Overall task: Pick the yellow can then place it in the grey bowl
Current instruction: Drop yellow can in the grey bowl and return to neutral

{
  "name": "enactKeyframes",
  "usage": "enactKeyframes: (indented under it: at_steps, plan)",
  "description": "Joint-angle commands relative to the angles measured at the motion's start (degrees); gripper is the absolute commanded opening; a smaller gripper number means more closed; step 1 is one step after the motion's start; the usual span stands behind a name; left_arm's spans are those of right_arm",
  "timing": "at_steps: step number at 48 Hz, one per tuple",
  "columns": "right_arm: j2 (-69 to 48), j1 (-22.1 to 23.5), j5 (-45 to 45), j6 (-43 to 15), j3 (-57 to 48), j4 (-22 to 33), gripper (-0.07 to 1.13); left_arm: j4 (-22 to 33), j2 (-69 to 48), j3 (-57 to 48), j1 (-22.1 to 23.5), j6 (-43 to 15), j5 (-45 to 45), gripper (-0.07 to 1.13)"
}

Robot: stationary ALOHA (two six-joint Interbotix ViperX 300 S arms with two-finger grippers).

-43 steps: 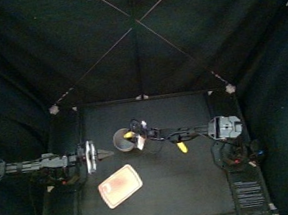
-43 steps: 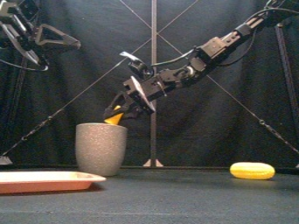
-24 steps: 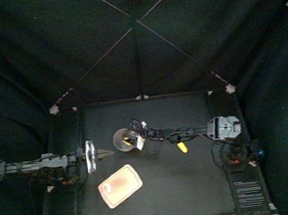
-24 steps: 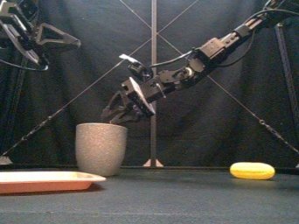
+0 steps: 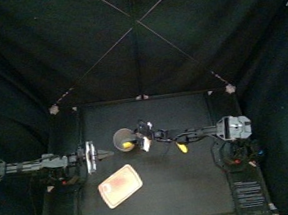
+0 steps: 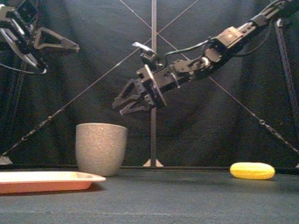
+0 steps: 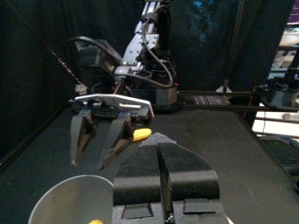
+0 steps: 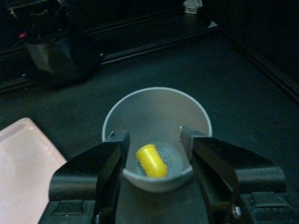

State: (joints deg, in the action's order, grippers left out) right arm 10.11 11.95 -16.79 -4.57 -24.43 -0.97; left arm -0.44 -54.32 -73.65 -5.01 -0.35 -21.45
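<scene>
The yellow can (image 8: 151,161) lies on the bottom of the tall grey speckled cup (image 8: 158,131), seen straight down in the right wrist view. My right gripper (image 8: 158,173) hangs open above the cup's mouth with nothing between its jaws. In the front view this gripper (image 6: 132,94) is well above the cup (image 6: 101,149) and slightly right of it. From the top, a yellow spot shows inside the cup (image 5: 121,135), with the right gripper (image 5: 143,138) just beside it. My left gripper (image 5: 86,156) rests shut at the table's left edge.
The pink tray (image 6: 47,181) lies left of the cup at the front, seen also from above (image 5: 120,187). A second yellow toy (image 6: 251,171) lies on the table to the right, below the right arm (image 5: 182,146).
The right gripper held the yellow can over the cup's rim; it has since opened, the can has dropped into the cup, and the gripper has risen and drawn right.
</scene>
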Motion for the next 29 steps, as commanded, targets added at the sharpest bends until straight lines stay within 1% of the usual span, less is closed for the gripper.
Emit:
enactKeyframes:
  at_steps: [1, 5, 12, 21, 29]
  plan:
    - [-6.86, -2.11, -0.62, 0.35, -4.31, 0.53, 0.86, -0.09, 0.18, 0.79, -0.09, 0.09, -0.53, -0.01]
    - [-9.93, -3.43, -1.41, 0.26, -8.7, 0.88, 0.86, 0.18, 0.18, 0.7, -0.09, 0.35, -0.44, -0.01]
    - [-15.91, -5.45, -5.8, 0.26, -16.26, 0.88, 0.86, 0.35, 0.09, 0.44, -0.09, 0.26, -0.09, -0.01]
    - [-22.24, -5.98, -15.91, 0.09, -24.7, 0.35, 0.86, 0.35, 0.09, 0.18, -0.09, 0.18, 0.18, -0.01]
    - [-24.7, -5.98, -20.13, 0.35, -29.09, 1.32, 0.86, 0.35, 0.0, -0.18, -0.09, 0.18, 0.18, -0.01]
